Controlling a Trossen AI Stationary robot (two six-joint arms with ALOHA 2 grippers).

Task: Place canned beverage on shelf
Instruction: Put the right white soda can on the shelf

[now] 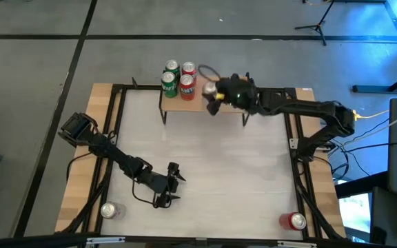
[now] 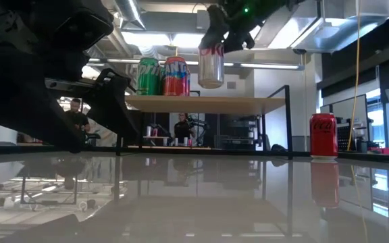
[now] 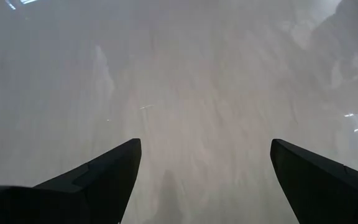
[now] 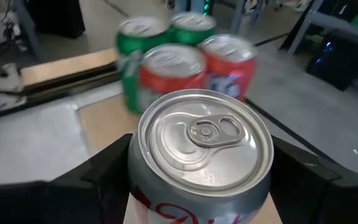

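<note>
From above, the right pincer [image 1: 214, 96] reaches over the shelf [image 1: 216, 105] at the far side of the tabletop [image 1: 219, 158], clamped on a silver can [image 1: 210, 89], which sits just beside the four cans [image 1: 178, 78] already grouped at one end of the board; holding it there looks meant to line it up with the free wood next to that group. The left pincer [image 1: 173, 182] waits low over the near part of the tabletop, well apart from the shelf, with a spare can [image 1: 109, 210] standing near its side and a red can [image 1: 296, 221] at the opposite near corner, probably stock for later turns. Level with the tabletop, the silver can [image 2: 211, 63] hangs upright in the right pincer [image 2: 223, 34], its base clearly above the shelf [image 2: 208, 104], so it is not yet set down; the green can [image 2: 148, 76] and its red neighbour [image 2: 176, 75] stand on the board beside it, and a red cola can [image 2: 323, 136] stands on the tabletop off to the side. The left wrist shows only bare tabletop [image 3: 185, 81] between fingers [image 3: 98, 177] held wide apart, gripping nothing. The right wrist looks down on the silver can's lid [image 4: 204, 140] pinched between both fingers [image 4: 107, 171], with the standing cans [image 4: 185, 59] just beyond, so the remaining lowering should keep clear of them
</note>
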